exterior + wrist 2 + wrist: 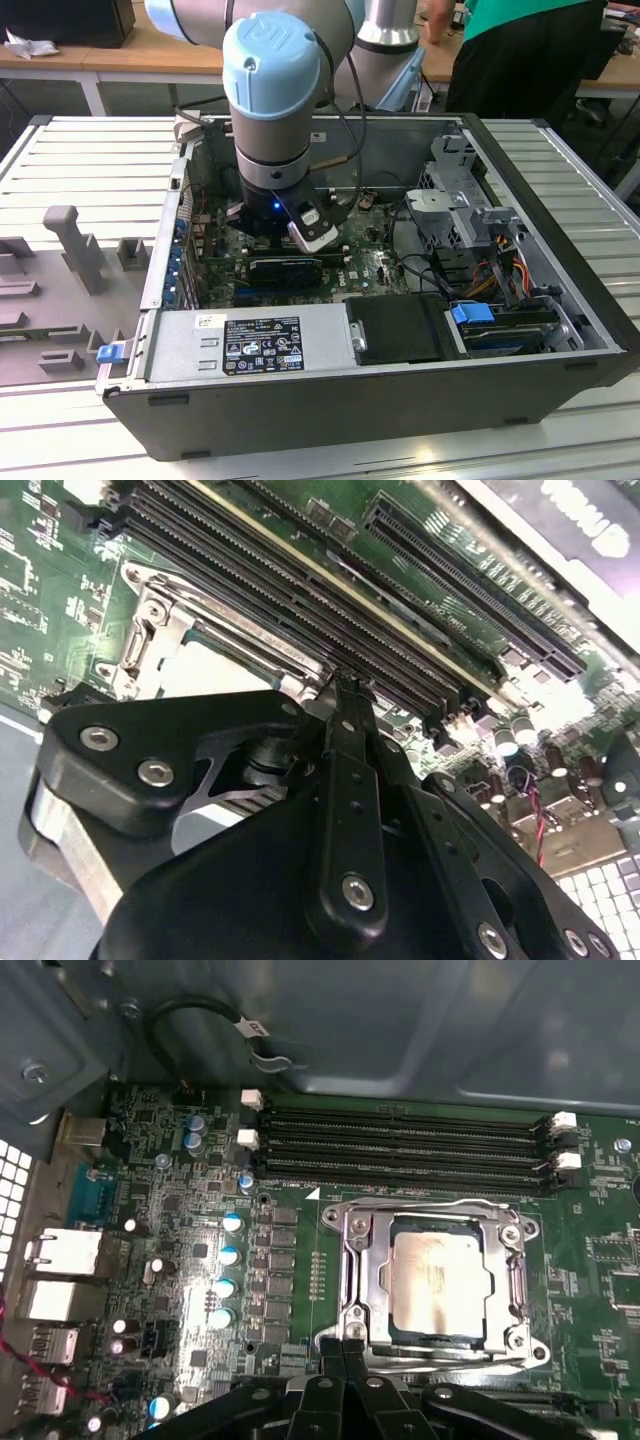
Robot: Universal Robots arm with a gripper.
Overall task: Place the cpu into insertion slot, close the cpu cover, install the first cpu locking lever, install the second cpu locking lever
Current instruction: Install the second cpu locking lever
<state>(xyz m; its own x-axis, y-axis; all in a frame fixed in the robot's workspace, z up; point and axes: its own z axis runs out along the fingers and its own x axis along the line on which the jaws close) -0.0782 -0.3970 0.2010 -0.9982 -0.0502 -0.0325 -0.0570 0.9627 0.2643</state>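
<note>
I see the shiny cpu (438, 1278) under its silver cpu cover (362, 1272); my gripper (345, 1352) fingers are pressed together beside black memory slots (400, 1145).

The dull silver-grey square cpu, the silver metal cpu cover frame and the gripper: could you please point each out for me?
dull silver-grey square cpu (437, 1282), first wrist view, middle of its metal top.
silver metal cpu cover frame (365, 1272), first wrist view, one side bar.
gripper (344, 1343), first wrist view, at its black fingertips.

Room evenly bright overhead; case interior (300, 250) shadowed under arm. Glare blooms on motherboard (200, 1300) capacitors in first wrist view. Second wrist view: pincer (345, 695) near lens soft, far corner washed out.
</note>
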